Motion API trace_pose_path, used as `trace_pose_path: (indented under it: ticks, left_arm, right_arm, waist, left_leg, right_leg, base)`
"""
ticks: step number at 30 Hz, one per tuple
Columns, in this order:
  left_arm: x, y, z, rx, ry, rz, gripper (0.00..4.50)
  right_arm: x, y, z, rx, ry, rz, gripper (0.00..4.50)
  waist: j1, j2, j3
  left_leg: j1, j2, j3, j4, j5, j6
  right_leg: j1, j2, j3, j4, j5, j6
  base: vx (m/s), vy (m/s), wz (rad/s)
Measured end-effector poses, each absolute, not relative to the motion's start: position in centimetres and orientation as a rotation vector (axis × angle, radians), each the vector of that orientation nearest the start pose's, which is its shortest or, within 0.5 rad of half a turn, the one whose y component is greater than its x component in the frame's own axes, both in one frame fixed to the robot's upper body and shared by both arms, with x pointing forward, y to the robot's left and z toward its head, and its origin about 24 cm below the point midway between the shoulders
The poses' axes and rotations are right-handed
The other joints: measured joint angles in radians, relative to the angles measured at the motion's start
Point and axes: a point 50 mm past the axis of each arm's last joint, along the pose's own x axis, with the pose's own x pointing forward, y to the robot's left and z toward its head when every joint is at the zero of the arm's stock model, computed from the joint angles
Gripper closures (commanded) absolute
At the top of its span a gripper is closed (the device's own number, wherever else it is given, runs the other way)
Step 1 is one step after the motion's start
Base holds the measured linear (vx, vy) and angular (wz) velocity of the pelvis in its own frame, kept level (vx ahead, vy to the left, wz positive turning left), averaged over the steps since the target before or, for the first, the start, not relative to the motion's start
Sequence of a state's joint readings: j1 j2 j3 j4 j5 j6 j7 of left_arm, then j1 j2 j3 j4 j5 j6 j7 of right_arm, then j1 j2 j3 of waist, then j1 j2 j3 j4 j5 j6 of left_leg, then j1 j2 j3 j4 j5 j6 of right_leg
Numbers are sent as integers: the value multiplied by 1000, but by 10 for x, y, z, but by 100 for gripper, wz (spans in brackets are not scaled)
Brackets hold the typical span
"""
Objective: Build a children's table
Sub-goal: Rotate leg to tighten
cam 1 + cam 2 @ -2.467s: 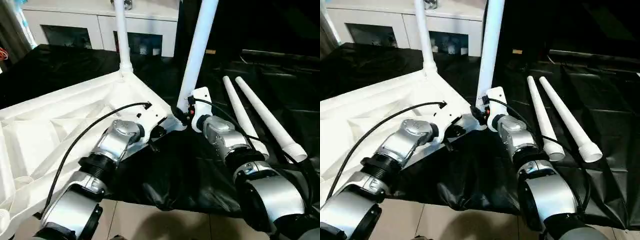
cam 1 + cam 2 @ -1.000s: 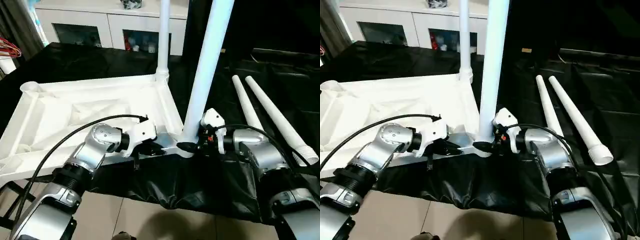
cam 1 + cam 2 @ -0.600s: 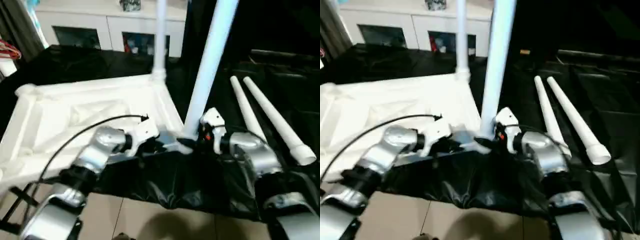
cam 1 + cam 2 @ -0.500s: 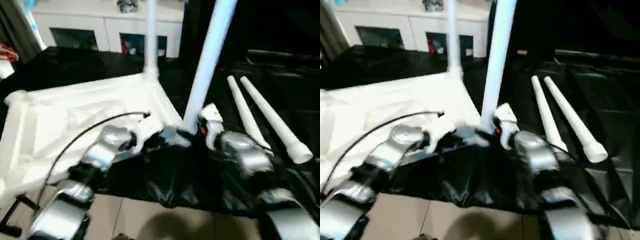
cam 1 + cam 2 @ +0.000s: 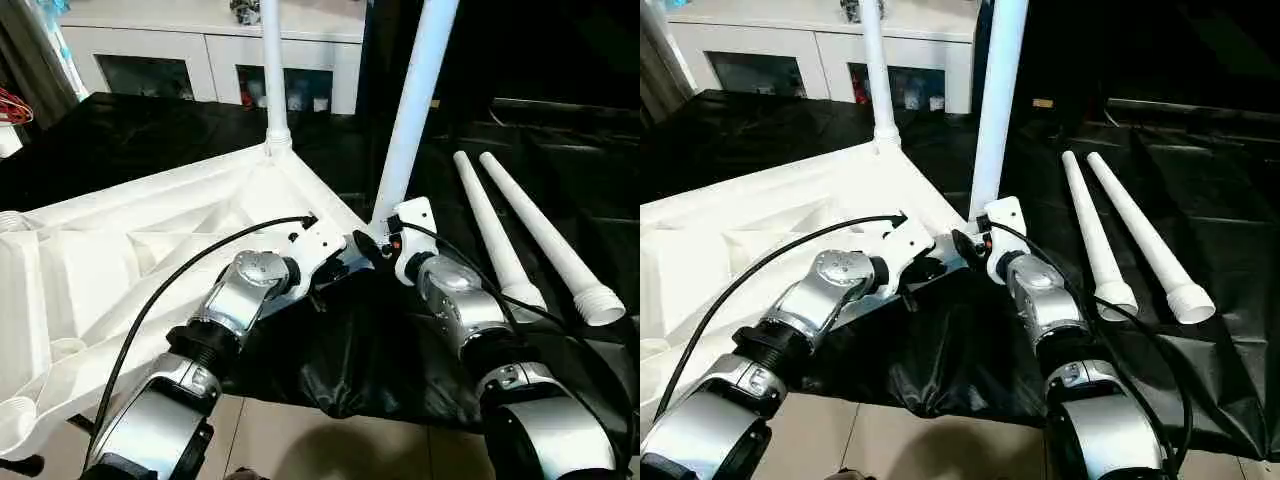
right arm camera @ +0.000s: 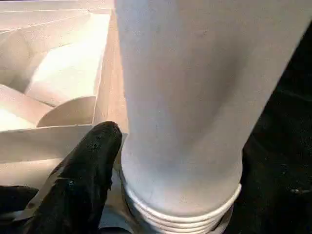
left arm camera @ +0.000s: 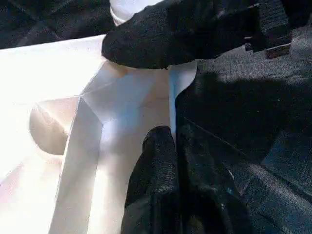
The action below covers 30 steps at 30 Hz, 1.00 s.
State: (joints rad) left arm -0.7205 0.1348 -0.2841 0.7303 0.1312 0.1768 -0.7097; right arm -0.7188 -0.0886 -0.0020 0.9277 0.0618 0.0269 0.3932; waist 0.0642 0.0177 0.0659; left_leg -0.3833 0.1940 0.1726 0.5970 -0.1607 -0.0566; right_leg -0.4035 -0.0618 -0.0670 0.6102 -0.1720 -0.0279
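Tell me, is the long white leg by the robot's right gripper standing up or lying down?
Standing up. The long white tubular leg rises from a corner socket of the white plastic tabletop, right gripper at its base.

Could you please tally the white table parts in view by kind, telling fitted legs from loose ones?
Tabletop: 1
Legs standing in corner sockets: 2, near and far
Loose legs lying on the black cloth: 2, inner and outer
Total: 5 parts
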Motion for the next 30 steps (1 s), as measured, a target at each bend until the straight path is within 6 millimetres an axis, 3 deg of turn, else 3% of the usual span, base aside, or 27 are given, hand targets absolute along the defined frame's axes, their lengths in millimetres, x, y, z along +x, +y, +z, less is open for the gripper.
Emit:
trace_pose_path:
  ticks: [3,6,20,21,30]
  left_arm:
    - [345,75,54,451,355,-999,450]
    - [336,85,54,469,334,-1103,450]
    - [315,107,53,482,352,-1370,450]
    - [315,109,54,482,357,-1384,450]
    - [311,116,55,477,385,-1442,450]
  right_arm:
    - [359,-121,41,-60,272,560,69]
    - [346,-137,38,-113,273,734,69]
    - [314,-159,45,-215,311,1134,69]
    - [312,-159,46,-216,316,1160,94]
    - [304,-155,46,-199,327,1236,152]
  waist:
    - [1,1,0]
    - [6,4,-1]
    - [27,9,0]
    - [26,9,0]
    - [26,9,0]
  left_leg:
    - [-1,0,0,-1,0,0]
    - [-1,0,0,-3,0,0]
    - [0,1,0,-2,0,0]
    - [-1,1,0,-2,0,0]
    - [0,1,0,-2,0,0]
  right_leg:
    - [-1,0,0,0,0,1]
    - [-1,0,-1,-1,-1,2]
    - [0,0,-1,0,-2,3]
    - [0,0,-1,0,-2,3]
    - [0,0,-1,0,-2,3]
  base:
    - [0,0,0]
    - [0,0,0]
    - [0,0,0]
    - [0,0,0]
    - [0,0,0]
